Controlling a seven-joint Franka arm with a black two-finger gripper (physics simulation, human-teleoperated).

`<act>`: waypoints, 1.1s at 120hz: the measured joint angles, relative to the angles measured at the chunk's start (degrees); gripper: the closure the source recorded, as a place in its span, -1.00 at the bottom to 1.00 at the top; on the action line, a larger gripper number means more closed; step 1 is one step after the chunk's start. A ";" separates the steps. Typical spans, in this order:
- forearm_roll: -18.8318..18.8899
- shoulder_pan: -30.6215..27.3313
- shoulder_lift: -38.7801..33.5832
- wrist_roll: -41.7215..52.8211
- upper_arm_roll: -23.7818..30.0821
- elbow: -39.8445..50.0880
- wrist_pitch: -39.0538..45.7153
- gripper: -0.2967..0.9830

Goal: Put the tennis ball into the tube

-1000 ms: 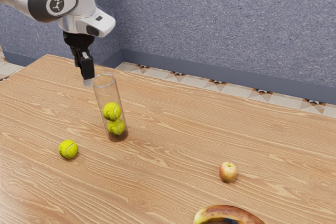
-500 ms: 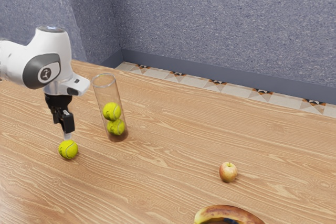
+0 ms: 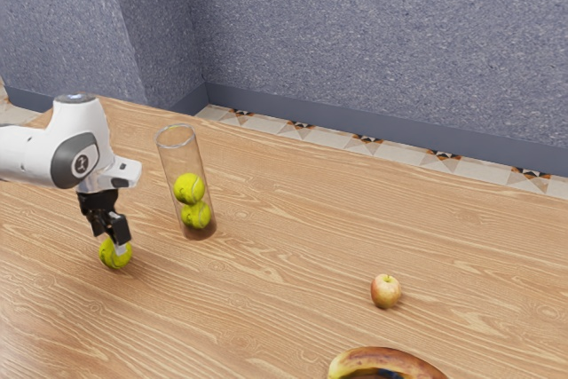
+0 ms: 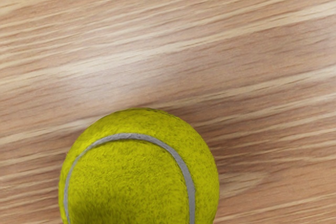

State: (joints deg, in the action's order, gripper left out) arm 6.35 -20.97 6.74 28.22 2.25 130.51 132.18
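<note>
The tube [image 3: 185, 160] stood on the wooden table [image 3: 293, 264] with 2 tennis balls inside, the upper ball [image 3: 189, 189] resting above the lower ball [image 3: 196, 216]. A 3rd, the loose ball [image 3: 111, 259], was outside the tube, on the table just beyond its base toward the exterior view's left. That was the ball left to load.

The gripper [image 3: 115, 244] was down at the loose ball, on that same side of the tube and well below its rim [image 3: 177, 146]. Whether it had clamped the ball or was spread around it, I could not tell. The wrist view put the ball close under the hand, its pale seam curving over the top.

So the reach looked finished or nearly so — the grasp was the step in hand. No lift had been made: the ball sat at table level, and most of the work remained. It needed a firm hold, a raise clear of the tube's rim, a move across to stand over the opening, then a straight lowering and release. The tube had free space above the upper ball; the likelier trouble was an off-centre drop catching the rim and tipping the tube. The apple [image 3: 385, 292] and the banana [image 3: 390, 362] lay well apart from the tube, toward the exterior view's right — neither seemed likely to interfere.
</note>
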 joint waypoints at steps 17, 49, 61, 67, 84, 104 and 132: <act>-0.05 -1.44 4.26 0.07 0.15 -1.79 1.85 -0.54; -1.09 -2.04 7.36 0.18 0.27 -2.86 3.54 -0.20; -1.37 -2.15 7.31 0.10 0.34 -2.80 4.08 -0.10; -1.36 -2.23 5.65 -0.03 0.88 -2.54 4.21 -0.05; -1.32 -2.11 -1.65 -0.64 2.90 -0.96 4.17 0.04; -2.18 -1.48 -14.38 -1.49 3.63 0.47 1.46 0.11; -4.85 2.07 -22.88 -2.46 4.33 -4.95 -1.05 0.13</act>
State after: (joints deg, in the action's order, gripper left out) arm 1.50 -18.90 -16.14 25.76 6.58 125.56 131.13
